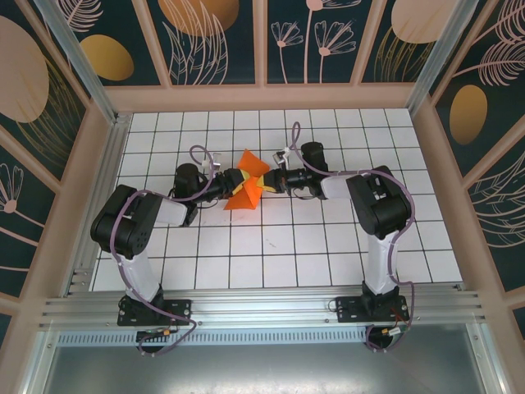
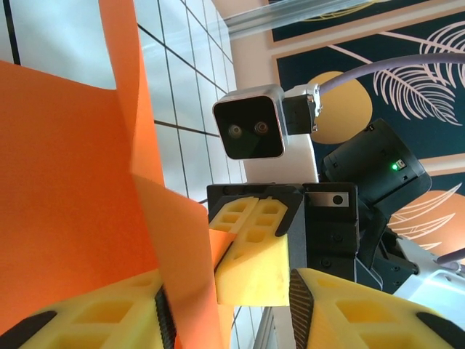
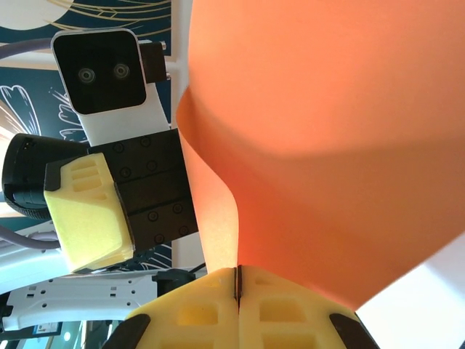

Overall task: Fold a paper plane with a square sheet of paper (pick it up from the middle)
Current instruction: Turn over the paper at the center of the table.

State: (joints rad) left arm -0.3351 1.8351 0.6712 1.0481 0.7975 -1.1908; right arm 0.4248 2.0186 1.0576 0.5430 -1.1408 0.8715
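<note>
Tool grip on the creased sheet

Right tool (image 3: 237,280) is clenched on the orange paper sheet (image 1: 248,182), which is held above the worktop (image 1: 271,246), nearer its far edge. Left tool (image 2: 229,294) is parted around a flap, not yet gripping. It should be closed squarely on the crease so slipping is avoided.

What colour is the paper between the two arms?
The sheet is plain bright orange, best seen in the right wrist view.

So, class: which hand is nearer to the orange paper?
Right. The right hand is pinched shut on the paper; the left hand straddles its opposite side, fingers apart.
</note>
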